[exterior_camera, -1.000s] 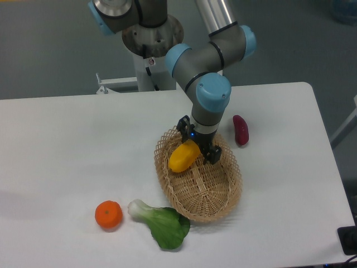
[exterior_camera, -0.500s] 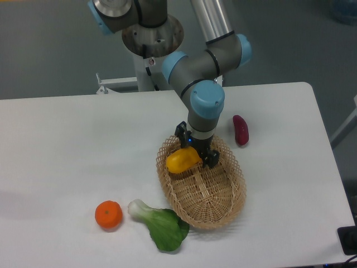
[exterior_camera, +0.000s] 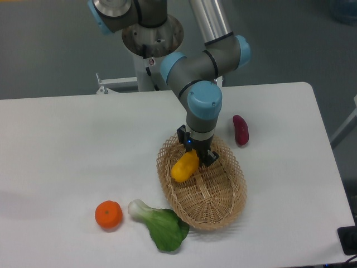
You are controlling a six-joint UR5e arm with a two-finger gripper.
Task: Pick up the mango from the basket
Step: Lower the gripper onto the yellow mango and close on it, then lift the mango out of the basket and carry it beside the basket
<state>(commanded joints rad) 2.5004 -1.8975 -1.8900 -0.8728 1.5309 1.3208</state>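
- the smooth yellow-orange oblong mango [exterior_camera: 184, 166] hangs tilted just under the black two-finger pincer [exterior_camera: 196, 154], its upper end tucked between the fingers and its lower end slanting down and to the pincer's right over the back part of the basket.
- the pincer looks closed on the mango's upper end; the finger gap itself is hidden behind the fruit, so this is a judgement from how the fruit hangs. gripping one end would explain the slant, since the free end sags.
- i cannot tell whether the mango's lower tip touches the weave or is just clear of it; if it touches, the lift is barely begun.
- the oval light-tan woven wicker basket [exterior_camera: 223, 201] lies directly beneath the pincer, most of its bowl stretching toward the camera, which leaves a straight path upward.
- an end grip on a smooth, rounded skin could let the fruit pivot or slip, so a slow vertical rise seems wise.
- the dark purple-red oblong vegetable [exterior_camera: 241, 130] lies on the white table [exterior_camera: 67, 145] beyond the basket rim, to the pincer's left, apart from the lift path.
- the round orange fruit [exterior_camera: 108, 215] and the green leafy vegetable with a white stem [exterior_camera: 160, 224] sit well forward and right of the pincer.
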